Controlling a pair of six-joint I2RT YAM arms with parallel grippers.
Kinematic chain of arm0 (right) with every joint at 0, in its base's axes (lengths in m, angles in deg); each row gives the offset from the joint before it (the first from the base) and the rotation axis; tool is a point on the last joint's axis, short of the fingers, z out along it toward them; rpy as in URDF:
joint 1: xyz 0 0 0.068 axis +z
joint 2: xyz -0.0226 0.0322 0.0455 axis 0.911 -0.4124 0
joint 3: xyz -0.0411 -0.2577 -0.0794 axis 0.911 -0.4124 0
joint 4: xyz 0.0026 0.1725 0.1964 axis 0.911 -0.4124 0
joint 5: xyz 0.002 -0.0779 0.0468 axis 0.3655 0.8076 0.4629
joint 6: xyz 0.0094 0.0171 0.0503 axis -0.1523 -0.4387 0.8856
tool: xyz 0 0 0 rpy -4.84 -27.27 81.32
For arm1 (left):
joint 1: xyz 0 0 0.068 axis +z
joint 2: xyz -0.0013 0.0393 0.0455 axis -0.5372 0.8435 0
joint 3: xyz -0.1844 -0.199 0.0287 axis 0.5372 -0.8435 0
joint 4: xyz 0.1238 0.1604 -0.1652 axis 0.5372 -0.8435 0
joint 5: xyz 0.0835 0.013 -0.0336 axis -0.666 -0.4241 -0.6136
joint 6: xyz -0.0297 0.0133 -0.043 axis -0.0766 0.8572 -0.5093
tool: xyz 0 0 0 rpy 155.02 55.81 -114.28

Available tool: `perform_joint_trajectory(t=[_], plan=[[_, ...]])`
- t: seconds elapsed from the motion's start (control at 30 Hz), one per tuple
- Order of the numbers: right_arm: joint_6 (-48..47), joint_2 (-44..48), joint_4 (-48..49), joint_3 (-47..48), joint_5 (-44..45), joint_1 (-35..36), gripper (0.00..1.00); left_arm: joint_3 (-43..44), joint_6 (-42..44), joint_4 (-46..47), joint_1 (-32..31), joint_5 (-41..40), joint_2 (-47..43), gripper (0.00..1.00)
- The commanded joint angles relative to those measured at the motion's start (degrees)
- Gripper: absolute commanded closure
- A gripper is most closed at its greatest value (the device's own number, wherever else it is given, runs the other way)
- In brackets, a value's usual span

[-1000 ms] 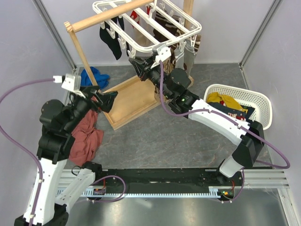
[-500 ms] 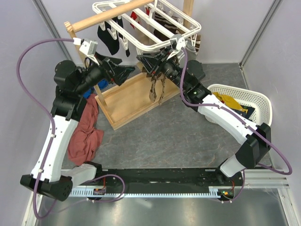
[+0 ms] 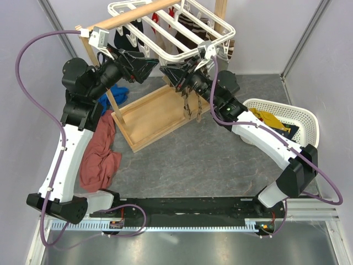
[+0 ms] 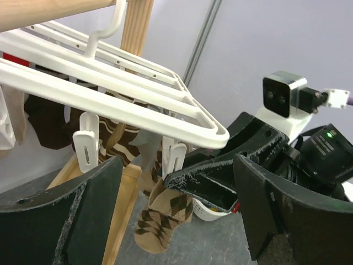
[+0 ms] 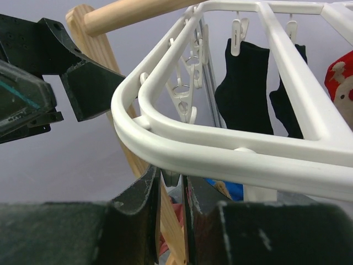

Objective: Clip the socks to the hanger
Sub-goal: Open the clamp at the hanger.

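The white hanger (image 3: pixel 222 25) hangs from the wooden pole, with black, striped and argyle socks clipped on it. My right gripper (image 3: pixel 166 70) is under its near rim (image 5: pixel 220 157), jaws almost closed (image 5: pixel 172 172). The lower end of a clip peg (image 4: pixel 174 157) sits at its tips. A brown argyle sock (image 3: pixel 190 105) hangs right beneath it (image 4: pixel 165 215). My left gripper (image 3: pixel 154 66) is open and empty, facing that peg and the right fingers (image 4: pixel 220 185). The mustard-yellow socks (image 3: pixel 263 117) and navy socks (image 3: pixel 277 132) lie in the basket.
The white mesh basket (image 3: pixel 306 118) stands at the right. The wooden stand's base tray (image 3: pixel 154 118) lies under the hanger and its pole (image 3: pixel 127 17) runs across the top. A red cloth (image 3: pixel 99 160) and a blue cloth (image 3: pixel 117 94) lie at the left.
My left arm has risen from beside the red cloth to the hanger's near rim, jaws open. My right gripper has shifted slightly right under the rim, and the argyle sock now hangs below it.
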Motion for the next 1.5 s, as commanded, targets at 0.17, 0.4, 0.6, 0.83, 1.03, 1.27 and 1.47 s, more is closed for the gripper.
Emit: perform_joint_trajectory(t=[0.17,0.4,0.6,0.83,1.03,1.27,1.47], plan=[[-13.3,1.5,-3.7,-0.7,14.2,5.3,0.98,3.8,4.6,-5.6,-5.6,-14.3,0.9,0.21],[-14.9,1.3,-2.5,-1.1,16.9,6.6,0.98,0.6,8.3,-6.8,-9.5,-21.7,-0.5,0.24],[-14.5,1.4,-4.1,0.0,13.1,6.6,0.98,-0.2,8.9,-6.5,-8.3,-19.1,-1.0,0.27],[-14.3,1.8,-4.6,-0.1,14.7,6.6,0.98,0.4,1.9,-6.2,-3.9,-8.7,0.8,0.37],[-15.0,1.6,-4.9,0.2,14.9,6.6,0.97,0.0,1.8,-6.5,-3.9,-7.1,0.8,0.41],[-14.6,1.2,-4.2,0.4,14.0,6.7,0.96,1.2,2.2,-8.9,-3.9,-9.6,2.1,0.50],[-15.2,0.7,-4.4,1.2,13.1,6.7,0.96,1.1,1.9,-9.7,-4.2,-12.1,2.6,0.54]])
